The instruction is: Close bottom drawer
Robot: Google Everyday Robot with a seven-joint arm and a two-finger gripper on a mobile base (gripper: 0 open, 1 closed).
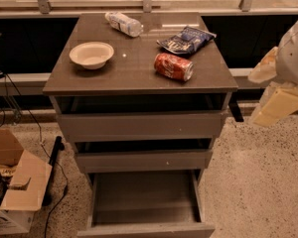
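Note:
The bottom drawer of the grey-brown cabinet stands pulled far out towards me. Its shallow grey interior looks empty, and its flat front panel sits at the lower edge of the view. The middle drawer and the top drawer above it are each pulled out a little. My gripper, cream-coloured under a white arm, hangs at the right edge of the view, level with the top drawer. It is well apart from the cabinet and far above and to the right of the bottom drawer.
On the cabinet top lie a white bowl, a red can on its side, a blue snack bag and a plastic bottle. An open cardboard box and a black cable are on the floor at the left.

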